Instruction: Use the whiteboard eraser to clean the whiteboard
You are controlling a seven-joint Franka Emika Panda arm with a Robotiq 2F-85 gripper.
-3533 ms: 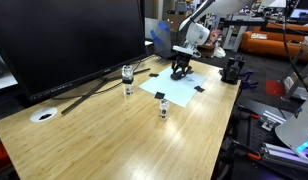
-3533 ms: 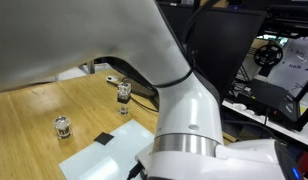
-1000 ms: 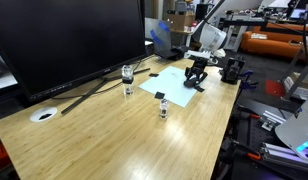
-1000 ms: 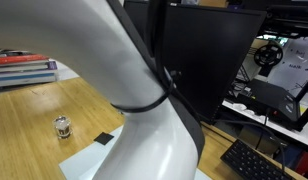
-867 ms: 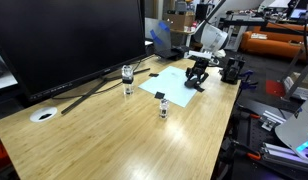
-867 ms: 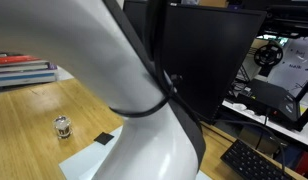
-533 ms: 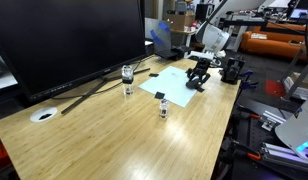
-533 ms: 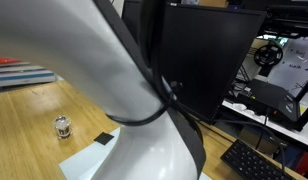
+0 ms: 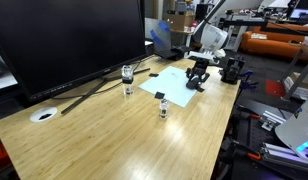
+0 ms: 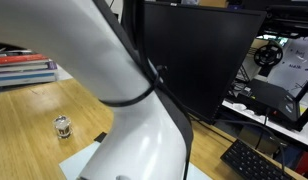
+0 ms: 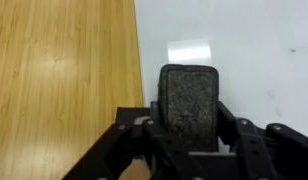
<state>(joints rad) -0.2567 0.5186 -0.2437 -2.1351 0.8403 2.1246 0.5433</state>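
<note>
1. Whiteboard eraser (image 11: 190, 92) clamped btwn gripper (image 11: 189, 135) fingers, closed tight on its sides.
2. Eraser sits on whiteboard (image 11: 244, 40), just inside the sheet's edge next to bare desk (image 11: 64, 70).
3. Whiteboard lies at desk's far end.

counts | large black monitor screen (image 9: 64, 40): 1 | small clear glass jars (image 9: 127, 73) (image 9: 163, 106): 2 | thin pale rectangular whiteboard sheet (image 9: 174, 80): 1 | black oblong whiteboard eraser (image 11: 189, 95): 1 | flat white round disc (image 9: 42, 115): 1 | light wooden table (image 9: 114, 145): 1
</note>
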